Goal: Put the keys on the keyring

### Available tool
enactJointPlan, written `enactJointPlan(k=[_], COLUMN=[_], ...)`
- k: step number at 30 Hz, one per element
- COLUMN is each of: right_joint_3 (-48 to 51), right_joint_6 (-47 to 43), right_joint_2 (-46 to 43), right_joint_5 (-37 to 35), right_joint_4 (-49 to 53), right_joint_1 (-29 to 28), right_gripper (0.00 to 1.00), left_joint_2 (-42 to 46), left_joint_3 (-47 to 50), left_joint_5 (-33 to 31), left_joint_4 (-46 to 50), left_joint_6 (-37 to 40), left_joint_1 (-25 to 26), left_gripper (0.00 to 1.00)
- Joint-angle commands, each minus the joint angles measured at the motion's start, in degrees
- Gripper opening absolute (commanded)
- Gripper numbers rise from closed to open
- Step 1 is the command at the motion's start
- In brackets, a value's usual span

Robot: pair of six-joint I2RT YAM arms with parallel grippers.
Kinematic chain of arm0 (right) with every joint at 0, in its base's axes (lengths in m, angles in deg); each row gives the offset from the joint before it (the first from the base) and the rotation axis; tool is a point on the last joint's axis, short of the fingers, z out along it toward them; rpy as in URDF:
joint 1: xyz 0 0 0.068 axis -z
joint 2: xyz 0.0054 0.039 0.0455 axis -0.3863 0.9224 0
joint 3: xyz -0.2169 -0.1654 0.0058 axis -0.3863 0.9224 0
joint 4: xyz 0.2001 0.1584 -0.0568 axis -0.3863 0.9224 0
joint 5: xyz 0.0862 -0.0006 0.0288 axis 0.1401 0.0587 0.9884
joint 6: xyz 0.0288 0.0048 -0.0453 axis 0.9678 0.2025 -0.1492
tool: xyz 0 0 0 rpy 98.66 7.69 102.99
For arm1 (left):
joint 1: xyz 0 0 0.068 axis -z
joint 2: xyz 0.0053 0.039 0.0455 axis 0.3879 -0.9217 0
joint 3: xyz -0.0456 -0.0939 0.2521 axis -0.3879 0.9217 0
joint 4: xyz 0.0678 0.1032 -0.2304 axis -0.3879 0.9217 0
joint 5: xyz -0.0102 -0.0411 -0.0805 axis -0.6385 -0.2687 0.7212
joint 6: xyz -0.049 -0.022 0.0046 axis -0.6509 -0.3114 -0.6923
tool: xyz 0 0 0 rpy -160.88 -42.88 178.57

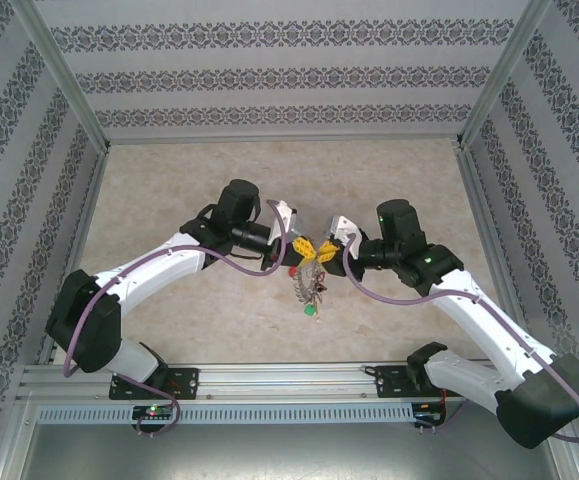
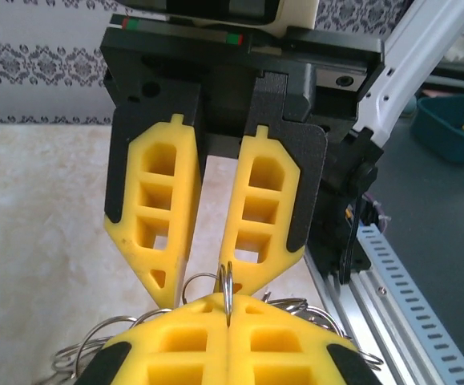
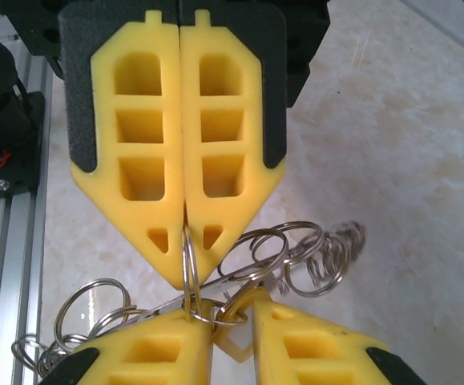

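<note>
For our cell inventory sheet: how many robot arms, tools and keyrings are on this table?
Arms: 2, left arm and right arm
Tools: 2, left tool and right tool
Keyring: 1
Total: 5

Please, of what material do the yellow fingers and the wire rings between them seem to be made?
The fingers are probably matte plastic or rubber: opaque yellow, no shine, moulded hollow cells. The split rings are likely polished steel: thin silvery wire with bright reflections.
</note>
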Motion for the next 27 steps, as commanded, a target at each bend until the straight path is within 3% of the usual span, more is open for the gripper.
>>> enactJointPlan(k=[1, 9, 18, 27], right_joint_3=[1.0, 0.5, -0.3, -0.8], right_joint_6=[1.9, 2.0, 3.6, 3.4], right_joint_2=[-1.2, -3.6, -3.5, -3.5], right_joint_5=[4.1, 1.9, 4.6, 5.0], right_joint_4=[-4.0, -1.9, -4.4, -5.5], right_joint_1=[0.4, 0.8, 0.9, 0.9], right_gripper=[0.21, 0.22, 0.24, 0.34], left_joint_2=[2.0, 2.2, 2.5, 2.9], left_joint_3=[0.4, 1.7, 0.0, 0.0], left_joint_5=[5.5, 2.6, 1.8, 0.4], left_joint_4=[-10.0, -12.1, -5.0, -3.1], left_joint_6=[-4.3, -5.1, -0.1, 1.1], left_joint_1=[0.1, 0.1, 0.1, 0.0], left_gripper=[0.00, 0.00, 0.00, 0.00])
